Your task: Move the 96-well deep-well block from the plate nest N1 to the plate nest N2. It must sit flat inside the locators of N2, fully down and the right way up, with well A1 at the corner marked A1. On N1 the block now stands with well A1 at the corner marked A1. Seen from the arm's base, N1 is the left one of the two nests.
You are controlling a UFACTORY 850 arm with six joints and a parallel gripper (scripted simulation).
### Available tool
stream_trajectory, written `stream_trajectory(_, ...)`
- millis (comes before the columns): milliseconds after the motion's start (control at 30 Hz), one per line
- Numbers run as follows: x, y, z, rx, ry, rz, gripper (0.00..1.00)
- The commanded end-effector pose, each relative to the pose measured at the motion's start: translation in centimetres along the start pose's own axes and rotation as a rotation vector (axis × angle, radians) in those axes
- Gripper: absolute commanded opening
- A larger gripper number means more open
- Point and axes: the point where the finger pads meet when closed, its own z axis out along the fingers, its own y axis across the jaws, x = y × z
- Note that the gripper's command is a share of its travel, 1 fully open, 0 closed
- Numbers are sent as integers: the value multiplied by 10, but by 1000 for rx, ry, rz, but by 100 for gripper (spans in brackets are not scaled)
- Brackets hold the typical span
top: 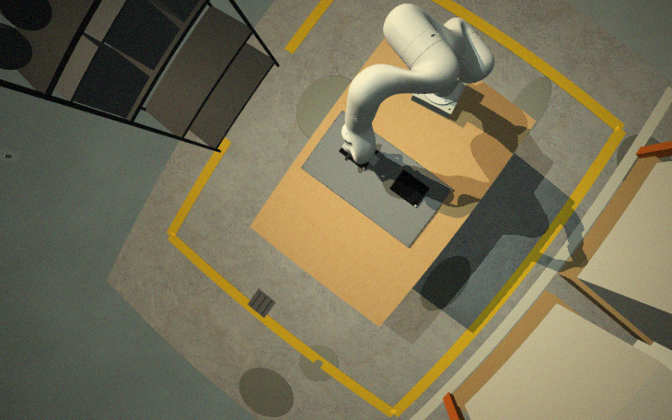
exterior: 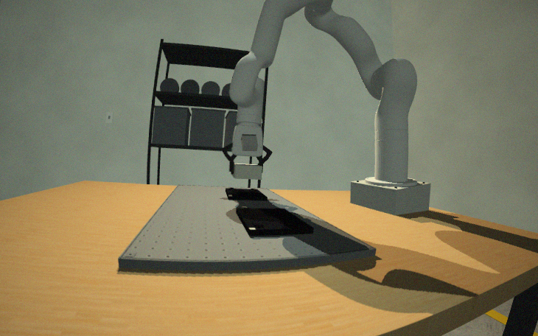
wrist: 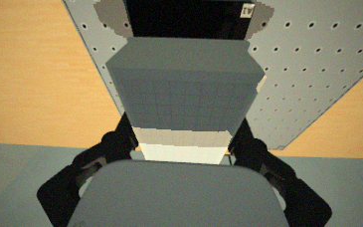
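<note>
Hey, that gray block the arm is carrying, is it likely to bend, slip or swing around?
The block looks boxy with straight edges, so probably stiff, not floppy. The gripper clamps it across flat, smooth-looking sides, so it might slip if jolted. It hangs level above the black nest, so swinging seems unlikely.
</note>
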Motion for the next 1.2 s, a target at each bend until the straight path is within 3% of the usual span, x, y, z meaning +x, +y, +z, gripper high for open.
stream_trajectory(0, 0, 1, 6, -2, 0, 0, 0)
stream_trajectory(767, 0, 1, 38, -2, 0, 0, 0)
stream_trajectory(1167, 0, 1, 38, -2, 0, 0, 0)
